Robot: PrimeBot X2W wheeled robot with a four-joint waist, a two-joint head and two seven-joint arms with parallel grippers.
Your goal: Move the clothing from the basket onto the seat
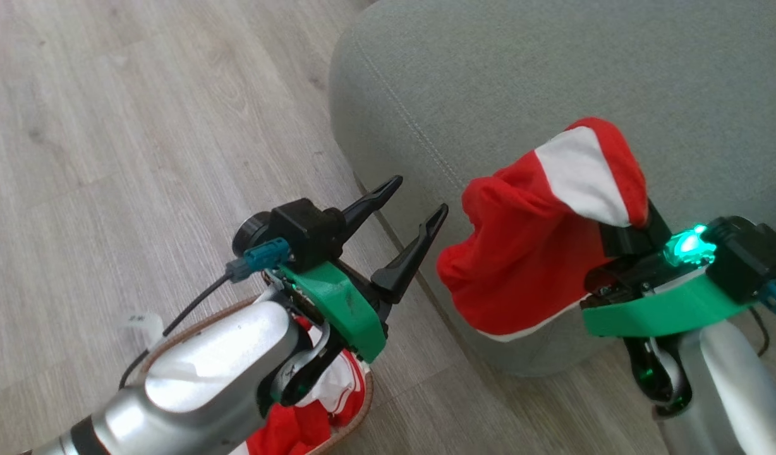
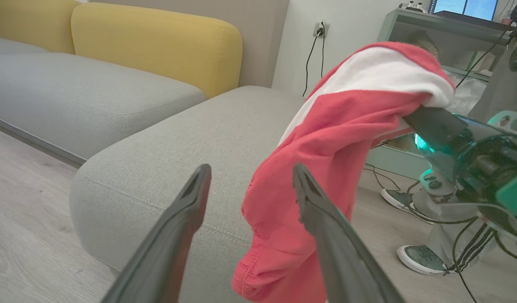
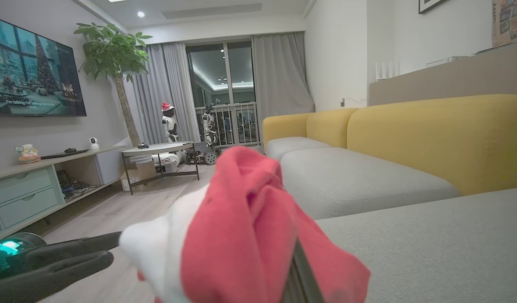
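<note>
Fingers of our right gripper are pressed together on a red and white garment. It hangs in the air at three o'clock in the head view, over the near corner of the grey-green seat, which fills twelve to three o'clock. Our left gripper hovers near centre, fingers spread wide and empty. At seven o'clock the basket sits on the wooden floor, holding more red and white clothing. We judge this the carrying step. Next we should move the garment toward one o'clock, over the cushion, then release.
</note>
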